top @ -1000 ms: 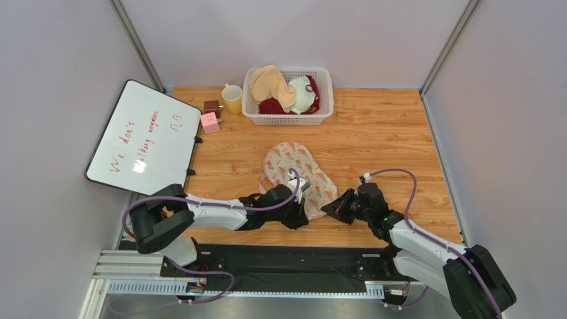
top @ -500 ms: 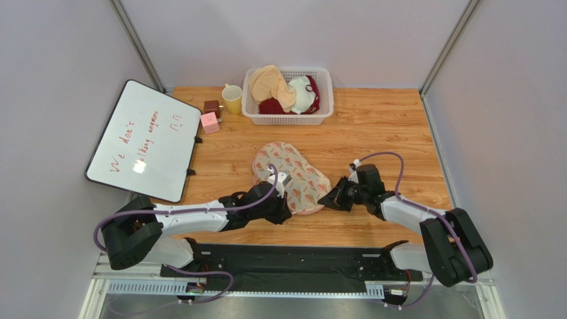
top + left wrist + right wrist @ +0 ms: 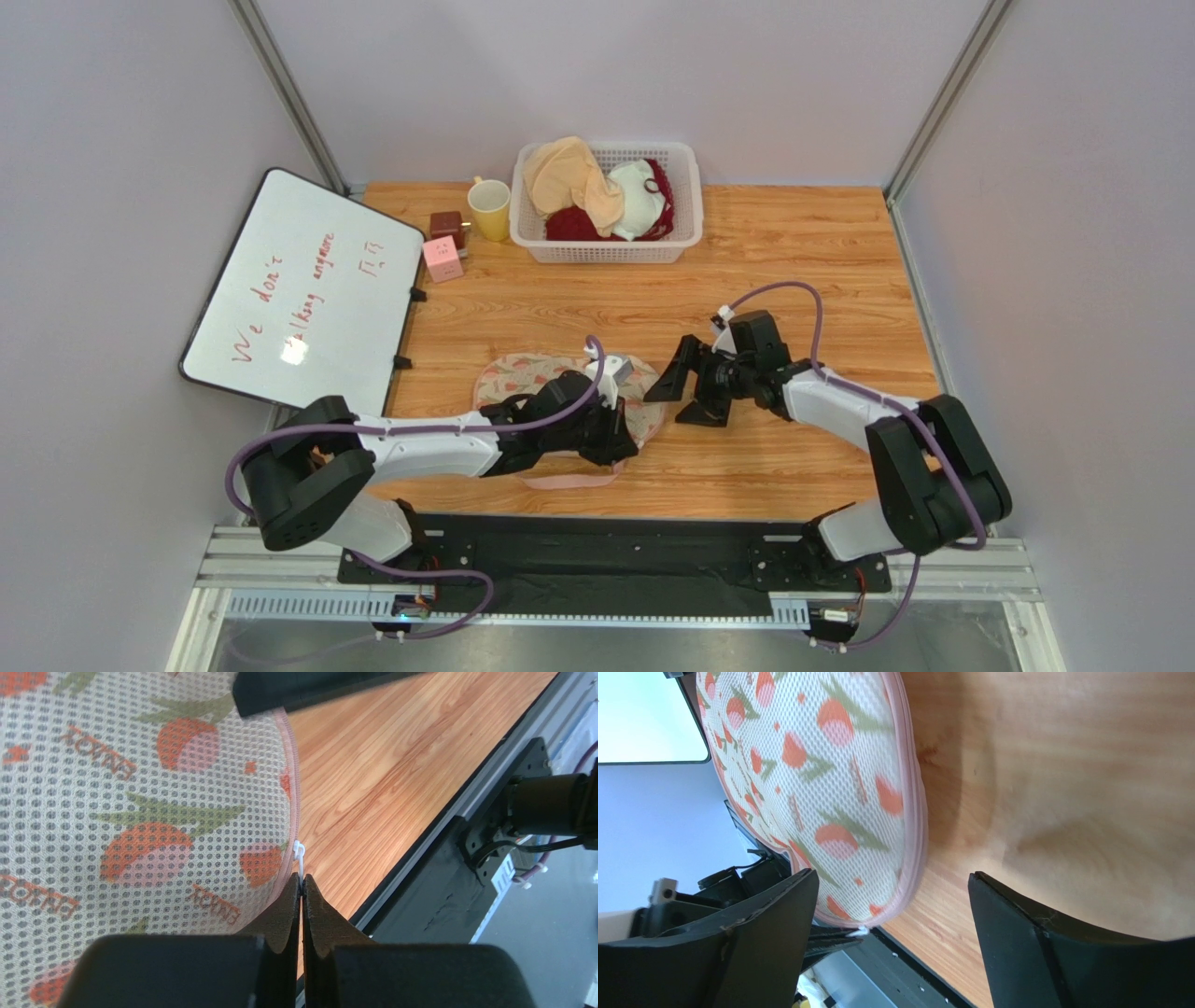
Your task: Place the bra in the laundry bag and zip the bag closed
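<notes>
Left gripper (image 3: 302,882): jaws pressed together on the white zipper pull (image 3: 300,855) at the rim of the laundry bag (image 3: 140,812). The bag spreads away ahead of and to one side of the fingertips, held up off the table (image 3: 365,777) at a tilt. The pinch on that small tab is presumably how the slider gets dragged round the pink edging. The stretch of zipper just ahead of the tips looks shut; the rest is out of view. Right gripper (image 3: 689,395): jaws spread wide and holding nothing. The bag's rounded end lies just ahead of the gap without touching either finger, probably placed to pin or steady the fabric against the left arm's pull. The bra shows in no view. I judge it is inside the bag, since the bag sits slightly domed, but this is unconfirmed. Against half a second ago, the bag has swung from a diagonal lie to being held crosswise and has moved toward the near edge, drawn along with the left gripper. The right gripper, then pointed at the bag's right edge, has stayed beside it and opened. Risk: with nothing bracing it, the bag follows the pull and the zip does not run.
</notes>
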You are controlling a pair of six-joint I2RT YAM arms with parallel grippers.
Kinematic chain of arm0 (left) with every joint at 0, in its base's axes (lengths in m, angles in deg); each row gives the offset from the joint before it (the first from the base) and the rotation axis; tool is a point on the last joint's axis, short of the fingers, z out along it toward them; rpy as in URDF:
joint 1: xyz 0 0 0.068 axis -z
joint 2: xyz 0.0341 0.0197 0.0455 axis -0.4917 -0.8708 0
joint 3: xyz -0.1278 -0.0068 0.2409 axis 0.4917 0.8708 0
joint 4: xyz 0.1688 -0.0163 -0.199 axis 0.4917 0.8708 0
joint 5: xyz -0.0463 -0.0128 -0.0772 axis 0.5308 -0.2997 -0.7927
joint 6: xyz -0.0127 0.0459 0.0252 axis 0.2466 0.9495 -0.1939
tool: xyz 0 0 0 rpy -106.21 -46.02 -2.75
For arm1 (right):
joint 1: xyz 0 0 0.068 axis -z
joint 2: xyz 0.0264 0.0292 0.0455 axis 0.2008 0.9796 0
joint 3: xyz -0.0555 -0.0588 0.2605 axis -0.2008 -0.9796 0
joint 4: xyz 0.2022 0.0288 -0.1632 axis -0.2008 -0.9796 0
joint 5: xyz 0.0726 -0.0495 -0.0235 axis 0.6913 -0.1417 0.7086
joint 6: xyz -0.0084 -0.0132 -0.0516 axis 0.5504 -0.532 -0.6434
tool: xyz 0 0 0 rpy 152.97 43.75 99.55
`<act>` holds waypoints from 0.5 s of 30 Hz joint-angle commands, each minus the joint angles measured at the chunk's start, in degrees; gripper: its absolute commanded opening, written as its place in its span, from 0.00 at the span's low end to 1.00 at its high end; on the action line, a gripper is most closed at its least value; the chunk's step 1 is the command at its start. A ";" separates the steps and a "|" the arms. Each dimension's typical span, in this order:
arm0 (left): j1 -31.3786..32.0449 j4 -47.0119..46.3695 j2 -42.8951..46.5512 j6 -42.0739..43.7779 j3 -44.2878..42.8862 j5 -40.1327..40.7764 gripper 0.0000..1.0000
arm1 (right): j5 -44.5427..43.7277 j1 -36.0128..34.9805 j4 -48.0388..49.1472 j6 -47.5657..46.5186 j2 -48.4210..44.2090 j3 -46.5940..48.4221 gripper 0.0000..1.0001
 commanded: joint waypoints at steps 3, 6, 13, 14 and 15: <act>0.08 -1.37 0.76 0.73 -2.26 -0.66 0.00 | -0.58 -1.22 -0.18 4.55 -13.35 -8.05 0.89; 0.08 -2.07 0.94 0.37 -1.65 -1.27 0.00 | -1.37 -4.02 4.03 8.15 -15.04 -10.60 0.86; 0.26 -2.86 1.55 -0.50 -0.51 -2.07 0.00 | -4.36 -7.46 20.10 18.43 -10.39 -14.91 0.60; 0.34 -2.86 1.73 -0.50 -0.42 -2.07 0.00 | -4.71 -7.90 21.17 19.05 -8.47 -15.26 0.59; 0.43 -2.86 2.08 -0.42 -0.33 -2.07 0.00 | -4.72 -8.08 22.40 20.27 -7.40 -15.27 0.56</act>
